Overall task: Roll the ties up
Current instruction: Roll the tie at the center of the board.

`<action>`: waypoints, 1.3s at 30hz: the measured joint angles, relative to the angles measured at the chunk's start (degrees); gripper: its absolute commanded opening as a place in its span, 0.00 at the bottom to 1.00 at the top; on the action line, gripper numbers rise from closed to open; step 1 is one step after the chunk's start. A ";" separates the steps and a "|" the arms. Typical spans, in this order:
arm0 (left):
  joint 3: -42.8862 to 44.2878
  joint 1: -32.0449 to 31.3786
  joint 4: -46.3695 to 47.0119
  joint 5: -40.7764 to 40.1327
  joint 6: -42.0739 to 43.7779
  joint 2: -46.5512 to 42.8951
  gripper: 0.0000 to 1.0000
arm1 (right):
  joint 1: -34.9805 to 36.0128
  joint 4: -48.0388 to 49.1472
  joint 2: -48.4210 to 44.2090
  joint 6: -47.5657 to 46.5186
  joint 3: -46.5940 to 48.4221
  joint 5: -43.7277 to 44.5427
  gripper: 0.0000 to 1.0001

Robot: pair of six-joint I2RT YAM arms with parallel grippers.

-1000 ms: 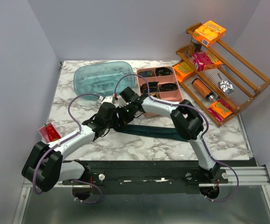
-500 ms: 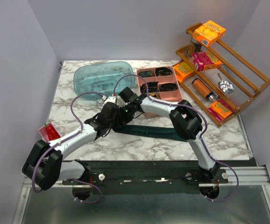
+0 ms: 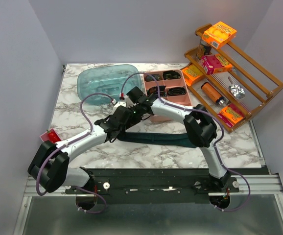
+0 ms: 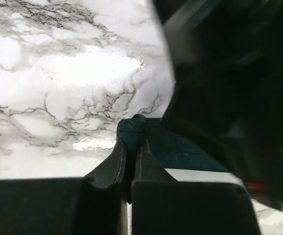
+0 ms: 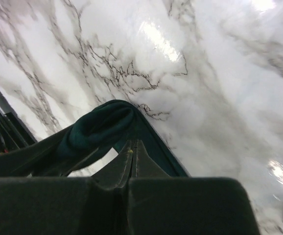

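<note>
A dark teal-green tie lies as a long flat strip across the marble table, with its left end lifted and folded over. My left gripper is shut on the folded end of the tie, fingertips pinched close below it. My right gripper sits right beside the left one; its fingers are closed at the edge of the tie's fold. Small dark coiled ties sit in a pink tray.
The pink compartment tray stands just behind the grippers. A clear teal tub lies at the back left. A wooden rack with orange and pink boxes stands at the right. A red packet is at the left edge.
Both grippers have moved only a little, with the tie's left end still held in the left one. The rest of the tie stays flat.
</note>
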 measured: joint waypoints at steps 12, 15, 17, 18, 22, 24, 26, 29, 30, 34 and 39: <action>4.33 -3.19 -8.28 -8.31 -0.96 3.65 0.00 | -6.97 0.04 -8.28 -0.13 -7.28 4.57 0.04; 4.98 -4.90 -10.05 -10.32 -1.07 4.55 0.00 | -7.32 -0.15 -8.28 -0.13 -8.63 5.07 0.04; 5.20 -5.92 -10.62 -11.17 -1.09 5.46 0.00 | -7.45 -0.17 -8.37 -0.13 -9.16 5.35 0.04; 5.35 -6.56 -10.91 -11.76 -1.14 6.32 0.00 | -7.48 -0.20 -8.41 -0.13 -9.31 5.44 0.04; 6.54 -8.68 -11.98 -13.38 -1.49 10.05 0.00 | -7.74 -0.20 -9.22 -0.13 -9.77 5.88 0.04; 7.39 -9.60 -12.22 -13.86 -1.68 11.96 0.00 | -7.82 -0.20 -9.60 -0.13 -9.79 5.99 0.04; 8.55 -10.60 -12.59 -14.27 -2.01 14.03 0.00 | -7.85 -0.17 -9.88 -0.15 -9.79 6.01 0.04; 9.97 -11.82 -12.94 -14.53 -2.34 16.33 0.00 | -7.87 -0.15 -9.99 -0.13 -9.84 6.03 0.04; 10.40 -12.26 -12.92 -14.53 -2.38 17.07 0.00 | -7.87 -0.17 -9.99 -0.13 -9.94 6.03 0.04; 11.32 -13.20 -12.83 -14.49 -2.99 18.95 0.30 | -8.26 -0.26 -9.99 -0.44 -10.43 6.25 0.04; 11.32 -13.44 -11.58 -13.00 -3.65 19.26 0.50 | -8.59 -0.28 -9.99 -0.66 -10.43 6.43 0.04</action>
